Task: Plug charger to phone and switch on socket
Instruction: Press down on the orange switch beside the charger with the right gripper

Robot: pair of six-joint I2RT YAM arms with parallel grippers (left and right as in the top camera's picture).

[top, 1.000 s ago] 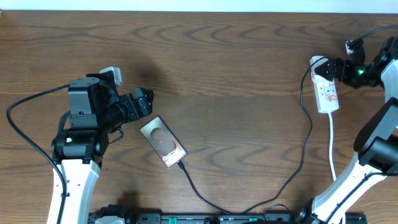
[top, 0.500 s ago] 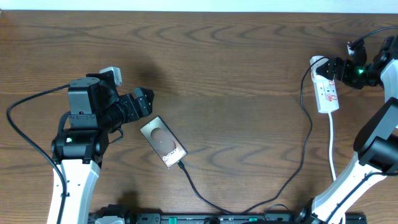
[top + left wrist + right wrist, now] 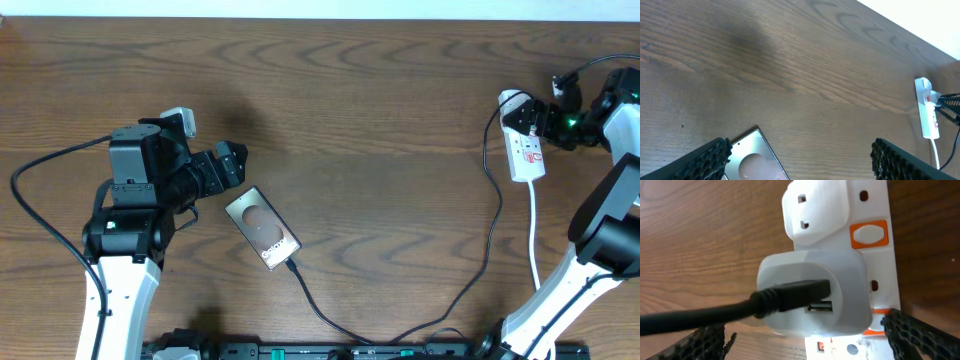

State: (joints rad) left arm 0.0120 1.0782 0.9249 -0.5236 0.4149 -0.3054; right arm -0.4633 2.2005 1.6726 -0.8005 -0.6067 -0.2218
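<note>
Overhead, the silver phone [image 3: 263, 229] lies flat, left of the table's [image 3: 380, 100] middle. The thin black charger [image 3: 499, 215] is stuck in its near end and runs to the white socket [image 3: 524, 145] by the right edge. The left gripper [image 3: 236, 165] and right gripper [image 3: 535, 118] both gape wide, holding nothing.

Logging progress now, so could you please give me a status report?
Left gripper open beside phone; right gripper open at socket, over its white adapter. Charger tip at phone's end. Nothing in the way.
</note>
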